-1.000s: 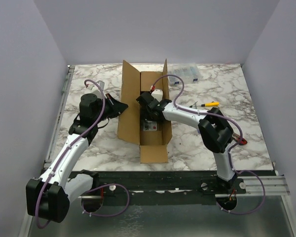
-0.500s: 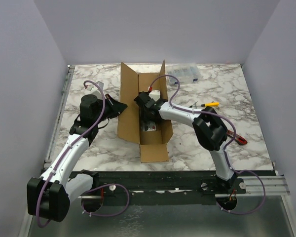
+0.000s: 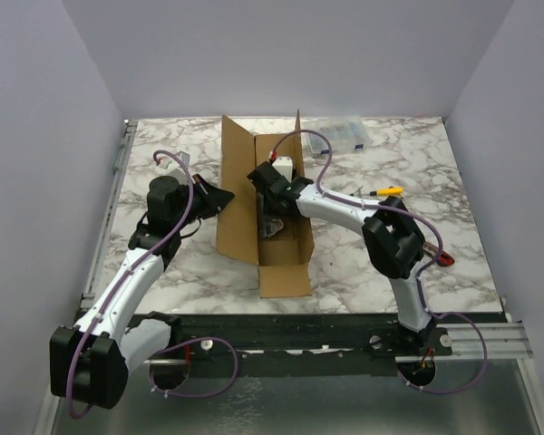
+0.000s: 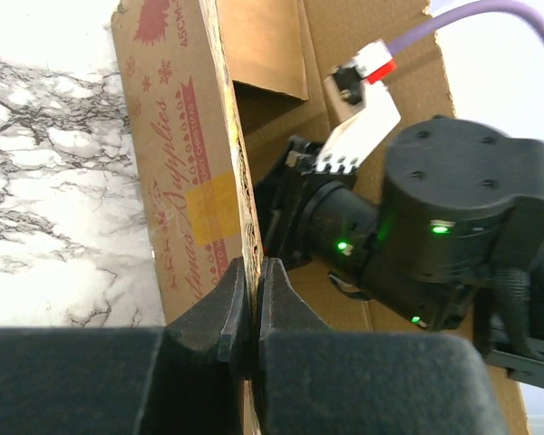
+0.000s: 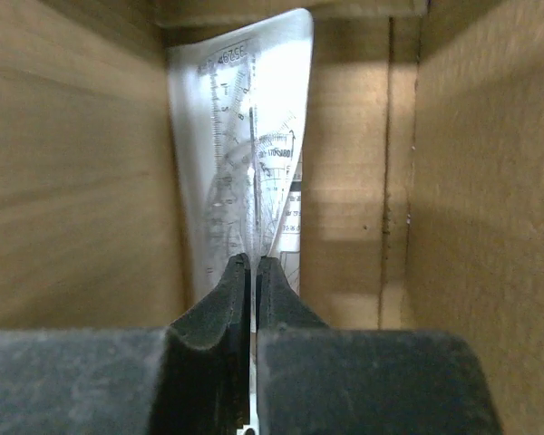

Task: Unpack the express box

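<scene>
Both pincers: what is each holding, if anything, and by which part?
Left pincer clamps the edge of the express box's left flap. Right pincer pinches a fold in the middle of a clear ruler packet inside the box.

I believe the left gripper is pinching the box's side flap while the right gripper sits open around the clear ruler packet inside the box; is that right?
Not quite. The right gripper is not open: the right wrist view shows its jaws closed on the clear ruler packet inside the box. The left gripper is indeed pinching the box's side flap.
</scene>
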You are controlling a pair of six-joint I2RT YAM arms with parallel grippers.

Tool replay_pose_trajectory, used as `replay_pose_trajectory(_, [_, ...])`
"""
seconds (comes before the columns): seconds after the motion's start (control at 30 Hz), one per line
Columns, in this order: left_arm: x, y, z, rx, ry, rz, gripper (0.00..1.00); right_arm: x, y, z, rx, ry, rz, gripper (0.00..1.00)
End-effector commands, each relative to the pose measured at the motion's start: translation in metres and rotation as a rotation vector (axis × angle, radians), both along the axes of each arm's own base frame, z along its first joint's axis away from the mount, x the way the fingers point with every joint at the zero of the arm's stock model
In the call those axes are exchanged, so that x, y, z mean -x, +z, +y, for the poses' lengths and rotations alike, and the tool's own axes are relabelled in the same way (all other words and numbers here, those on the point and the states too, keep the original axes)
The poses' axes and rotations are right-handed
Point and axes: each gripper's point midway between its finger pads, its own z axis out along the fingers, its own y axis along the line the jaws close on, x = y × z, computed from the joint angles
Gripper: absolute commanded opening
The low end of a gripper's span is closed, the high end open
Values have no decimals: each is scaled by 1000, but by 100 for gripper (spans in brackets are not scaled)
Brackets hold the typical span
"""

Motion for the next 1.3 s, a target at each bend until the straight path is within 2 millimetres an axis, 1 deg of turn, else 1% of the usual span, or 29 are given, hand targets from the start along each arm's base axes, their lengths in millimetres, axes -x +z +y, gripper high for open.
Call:
replay_pose_trajectory(0.0, [4,-3,-1,-38,-25,-37,0,-12,44,-15,4,-14,-103,0])
replay_pose_trajectory(0.07, [4,-4,0,-43,-23,-34,0,-14,61,-18,-13,-23,-141,0])
replay_pose_trajectory(0.13, [4,-4,0,-46,-20,-34,0,-14,72,-22,-16,-32,-165,0])
replay_pose_trajectory(0.27, [3,-1,1,-53,-15,-41,0,-12,86,-28,-17,-41,-180,0])
replay_pose_trajectory(0.37, [1,-2,4,-64,-1,-37,0,-10,96,-28,-21,-22,-186,0])
replay_pose_trajectory(0.43, [-2,-2,6,-71,18,-32,0,-7,109,-24,-42,1,-188,0])
replay_pose_trajectory(0.5, [-4,-8,10,-89,42,2,0,-4,133,-16,-86,46,-215,0])
replay_pose_trajectory(0.57, [-7,-10,15,-106,70,22,0,2,162,-5,-158,117,-246,0])
replay_pose_trajectory(0.67, [-11,-10,24,-139,118,39,0,13,210,7,-264,198,-278,0])
replay_pose_trajectory(0.73, [-15,-9,33,-166,165,47,0,23,237,9,-320,241,-295,0])
replay_pose_trajectory(0.8, [-19,-8,40,-188,200,55,0,31,261,6,-358,258,-321,0])
replay_pose_trajectory(0.9, [-25,-5,50,-215,245,66,0,40,293,-8,-381,259,-377,0])
replay_pose_trajectory(0.97, [-30,-2,57,-244,261,66,0,44,312,-23,-367,245,-420,0])
replay_pose_trajectory(1.0, [-33,-2,62,-265,278,74,0,46,320,-32,-352,231,-444,0])
replay_pose_trajectory(1.07, [-38,-1,77,-309,326,99,0,46,332,-59,-292,171,-500,0])
replay_pose_trajectory(1.1, [-41,1,84,-328,346,104,0,46,337,-74,-253,134,-532,0])
replay_pose_trajectory(1.17, [-43,2,100,-373,400,129,0,46,340,-104,-168,63,-576,0])
replay_pose_trajectory(1.23, [-46,7,120,-405,473,139,0,49,336,-131,-88,-3,-595,0])
replay_pose_trajectory(1.27, [-46,9,129,-414,500,141,0,50,330,-143,-55,-29,-594,0])
